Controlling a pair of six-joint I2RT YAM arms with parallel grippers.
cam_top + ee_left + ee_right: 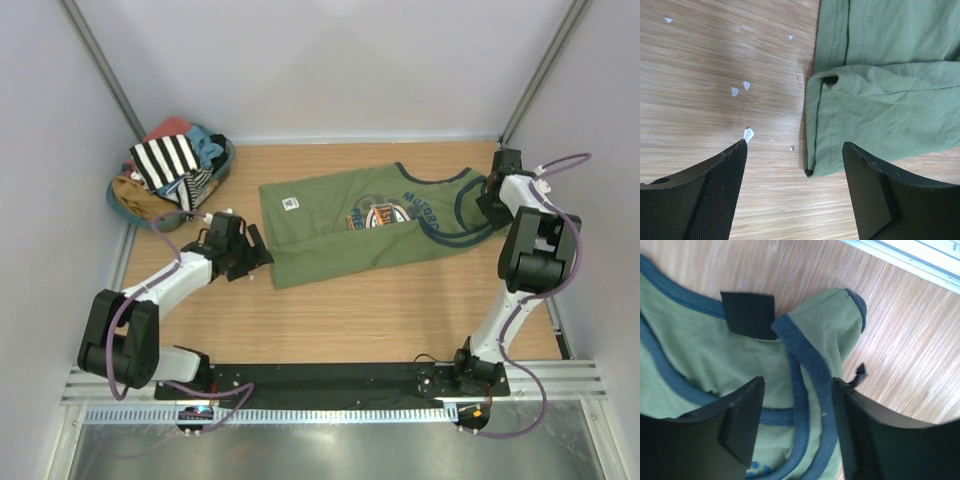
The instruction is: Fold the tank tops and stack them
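Observation:
The olive green tank top [340, 225] lies flat mid-table, its near long side folded over, printed patch up. My left gripper [262, 250] stands open beside its left hem corner [812, 167]; the corner sits between the fingers [720, 190] and is not touched. My right gripper [492, 195] is over the right shoulder strap. In the right wrist view the blue-trimmed strap [810, 375] runs between the open jaws of the right gripper [797, 382], with a gap on the left side only. The striped tank top [165, 160] lies on the pile in the basket.
A teal basket [228, 160] at the back left holds the striped top with salmon-red, blue and brown clothes. A small black square [747, 315] lies on the green cloth. White flecks [740, 90] dot the wood. The back wall rail [910, 255] runs close behind the right gripper.

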